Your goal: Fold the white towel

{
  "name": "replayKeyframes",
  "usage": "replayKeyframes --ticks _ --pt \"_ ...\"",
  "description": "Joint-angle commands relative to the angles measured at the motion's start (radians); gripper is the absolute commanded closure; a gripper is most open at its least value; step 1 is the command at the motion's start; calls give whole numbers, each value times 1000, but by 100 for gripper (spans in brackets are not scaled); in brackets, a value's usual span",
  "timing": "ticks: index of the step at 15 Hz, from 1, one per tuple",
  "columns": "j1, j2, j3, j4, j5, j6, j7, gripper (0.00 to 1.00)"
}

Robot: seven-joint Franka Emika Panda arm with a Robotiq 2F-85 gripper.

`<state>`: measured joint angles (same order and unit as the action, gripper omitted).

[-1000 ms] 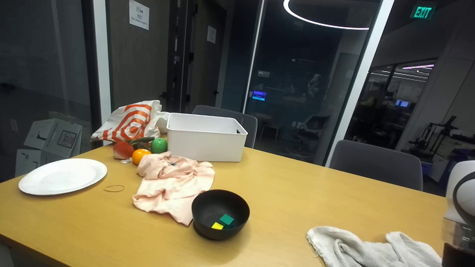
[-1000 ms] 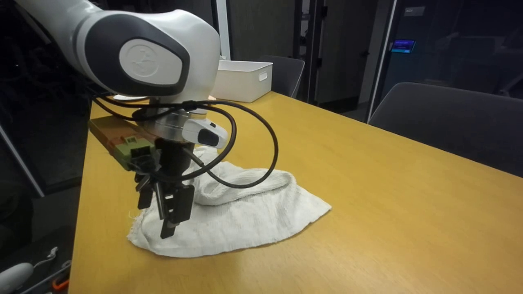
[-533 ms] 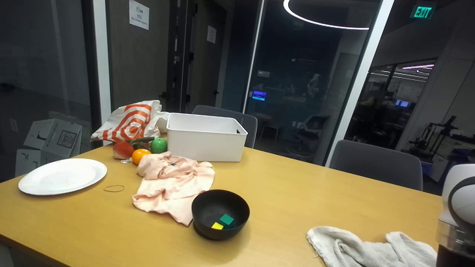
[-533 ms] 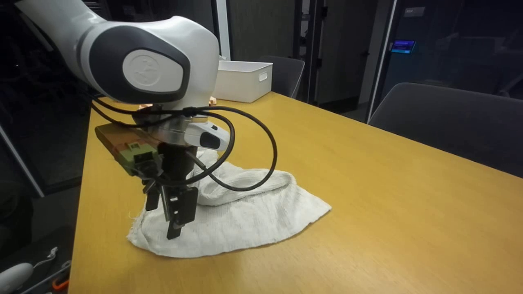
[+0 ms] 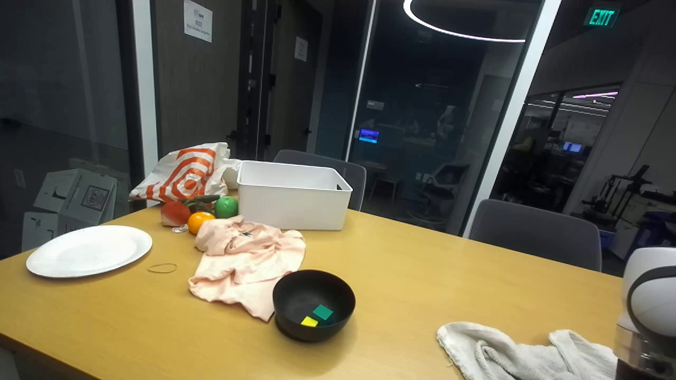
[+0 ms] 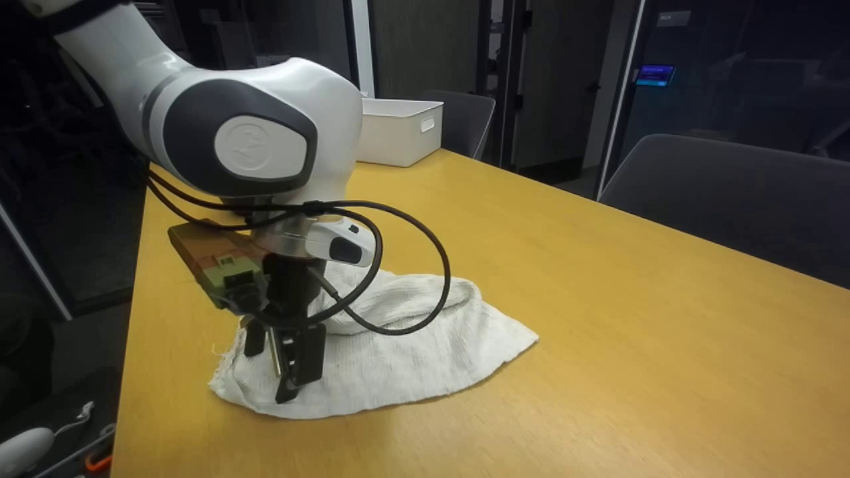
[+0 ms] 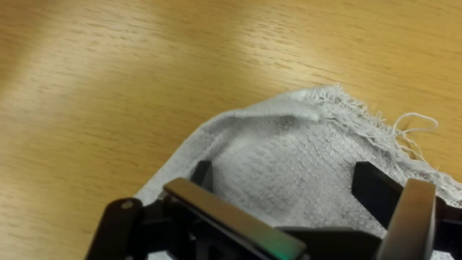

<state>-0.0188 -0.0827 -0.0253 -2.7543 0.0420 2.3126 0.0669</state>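
Observation:
The white towel (image 6: 412, 372) lies rumpled on the table, with a thick fold across its back part and a flatter part in front. Part of it also shows in an exterior view (image 5: 491, 353), cut off by the bottom edge. My gripper (image 6: 271, 377) points down over the towel's front left corner, with its tips at or just above the cloth. In the wrist view the gripper (image 7: 283, 171) is open, its fingers wide apart. The towel's frayed corner (image 7: 288, 144) lies between and beyond the fingers, with nothing gripped. In an exterior view the fingers are out of frame.
A black bowl (image 5: 296, 290) with small yellow and green pieces stands beside a pink cloth (image 5: 248, 264). Behind are a white bin (image 5: 293, 206), toy produce (image 5: 226, 207), and a bag (image 5: 185, 174). A white plate (image 5: 90, 250) lies near the table edge. Chairs (image 6: 717, 199) stand along one side.
The arm has moved down and slightly right in an exterior view, bringing the open fingers down to the towel. The towel's left corner has shifted very slightly; the rest looks the same.

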Motion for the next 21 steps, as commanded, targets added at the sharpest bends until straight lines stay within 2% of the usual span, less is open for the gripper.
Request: replayKeyframes --ticks 1,3,9,11,14,16,21 --pt "-10 19 0 1 -30 50 35 25" --pt "-9 18 0 2 -27 47 37 30" --pt "-11 18 -1 9 -32 38 53 78" --pt "-14 12 -1 10 -43 33 69 91" --pt "-27 -20 -1 11 -108 16 135 97" --pt "-36 -39 -1 13 -158 9 179 93" --pt "-57 -119 7 0 -257 14 270 91"
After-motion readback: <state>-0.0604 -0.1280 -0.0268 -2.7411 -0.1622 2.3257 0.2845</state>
